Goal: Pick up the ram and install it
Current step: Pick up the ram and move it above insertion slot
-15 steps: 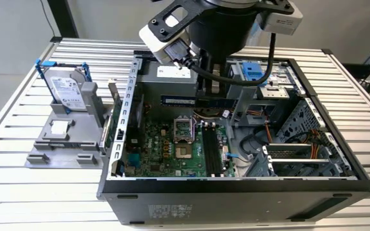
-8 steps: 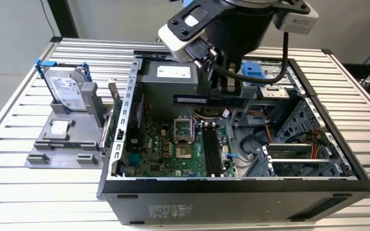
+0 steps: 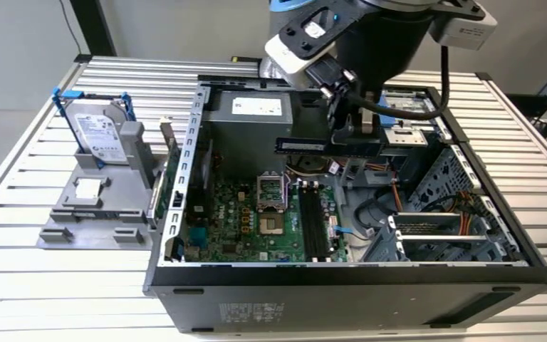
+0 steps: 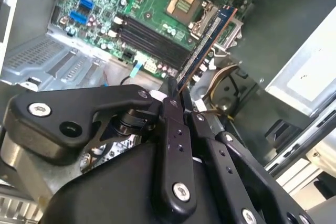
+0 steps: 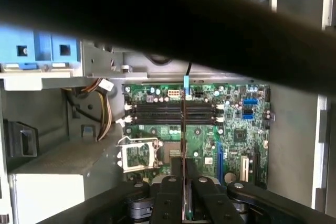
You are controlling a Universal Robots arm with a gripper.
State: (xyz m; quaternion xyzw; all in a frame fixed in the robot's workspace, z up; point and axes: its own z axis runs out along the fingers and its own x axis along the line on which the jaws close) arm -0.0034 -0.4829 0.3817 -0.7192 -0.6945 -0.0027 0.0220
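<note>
- Exterior view, computer case [image 3: 350, 274]: an open-sided tower is lying on a slatted table [image 3: 26, 285]. I am working above its open side. By my judgement, doing this step well means staying clear of the metal walls and the loose cables.
- Motherboard [image 3: 245, 214]: a green board is lying flat on the case floor. I am hovering over it and touching nothing on it.
- Gripper [image 3: 350, 139]: I am pinching the ram near its middle. In the second wrist view the fingers [image 4: 172, 121] are pressing together on its two flat faces. I am judging that a firm, square grip matters here, since a stick held near its middle could swing.
- Memory slots [image 5: 157, 114]: a bank of long black slots is running across the board beside the processor socket [image 5: 137, 156]. As I read it, a good seating is calling for the stick's length to lie along one slot, with its edge meeting the slot level rather than one end first.
- Ram [image 3: 302, 145]: a thin dark stick is jutting out past my fingertips, in the air above the board and well apart from the slots. In the first wrist view its thin edge is crossing the line of the slots, not lying along them.
</note>
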